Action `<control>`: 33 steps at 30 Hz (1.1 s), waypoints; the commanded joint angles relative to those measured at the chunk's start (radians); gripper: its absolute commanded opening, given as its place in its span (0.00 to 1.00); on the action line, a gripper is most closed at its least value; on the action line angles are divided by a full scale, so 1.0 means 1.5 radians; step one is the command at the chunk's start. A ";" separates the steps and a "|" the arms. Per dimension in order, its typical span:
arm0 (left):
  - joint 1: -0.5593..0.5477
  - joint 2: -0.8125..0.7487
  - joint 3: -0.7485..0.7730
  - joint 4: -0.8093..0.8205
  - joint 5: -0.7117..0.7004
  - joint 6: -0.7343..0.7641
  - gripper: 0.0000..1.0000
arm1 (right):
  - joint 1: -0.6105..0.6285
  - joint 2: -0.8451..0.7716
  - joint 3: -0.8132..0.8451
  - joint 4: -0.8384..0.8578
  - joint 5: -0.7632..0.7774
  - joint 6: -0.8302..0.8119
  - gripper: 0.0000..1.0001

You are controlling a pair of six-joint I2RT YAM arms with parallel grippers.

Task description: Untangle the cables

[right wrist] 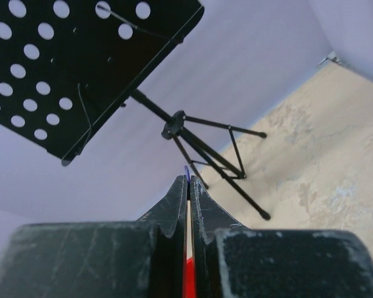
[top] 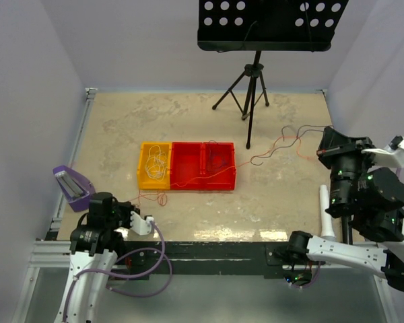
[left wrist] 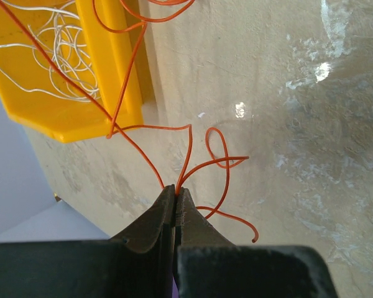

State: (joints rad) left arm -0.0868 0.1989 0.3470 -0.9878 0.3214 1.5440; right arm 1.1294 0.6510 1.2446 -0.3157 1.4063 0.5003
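- Step in hand: drawing the cables (top: 277, 143) apart. Best pulled slowly, toward 8 and 2 o'clock, watching for snags on the yellow bin (top: 143, 180).
- State of left gripper (left wrist: 176, 191): pressed together, pinching the orange cable (left wrist: 190, 149).
- State of right gripper (right wrist: 188, 181): pressed together, red strand (right wrist: 188, 264) between the jaws.
- Remaining loops: at 7 o'clock of the bin.

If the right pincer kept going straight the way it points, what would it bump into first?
Most likely the black music stand, near its tripod hub, though depth is unclear.
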 commanded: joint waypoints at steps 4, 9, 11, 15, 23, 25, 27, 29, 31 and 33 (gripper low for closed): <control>-0.002 0.003 -0.009 0.034 -0.025 -0.027 0.00 | 0.000 0.009 0.028 0.056 0.077 -0.125 0.00; -0.002 0.010 -0.010 0.036 -0.033 -0.030 0.00 | 0.001 -0.009 0.067 0.101 0.132 -0.211 0.00; -0.002 0.013 -0.012 0.038 -0.034 -0.028 0.00 | 0.001 -0.026 0.077 0.134 0.135 -0.258 0.00; -0.002 0.028 -0.018 0.045 -0.043 -0.028 0.00 | 0.001 -0.050 0.075 0.231 0.146 -0.360 0.00; -0.002 0.065 -0.013 0.080 -0.077 -0.068 0.00 | 0.001 -0.041 0.086 0.236 0.133 -0.380 0.00; -0.002 0.061 0.003 0.102 -0.062 -0.105 0.00 | 0.001 -0.021 0.076 0.235 0.138 -0.381 0.00; -0.002 0.073 0.006 0.137 -0.085 -0.146 0.00 | 0.001 -0.003 0.089 0.228 0.156 -0.387 0.00; -0.002 0.102 0.004 0.159 -0.132 -0.192 0.00 | 0.001 0.002 0.132 0.178 0.161 -0.371 0.00; 0.000 0.113 -0.006 0.147 -0.167 -0.208 0.00 | 0.001 -0.007 0.199 0.136 0.171 -0.349 0.00; 0.000 0.100 -0.027 0.146 -0.179 -0.216 0.00 | 0.001 -0.019 0.255 0.077 0.169 -0.286 0.00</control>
State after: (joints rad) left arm -0.0868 0.3496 0.3210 -0.8078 0.1486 1.3231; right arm 1.1278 0.6685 1.4487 -0.0765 1.4818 -0.0250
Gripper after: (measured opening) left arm 0.028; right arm 0.014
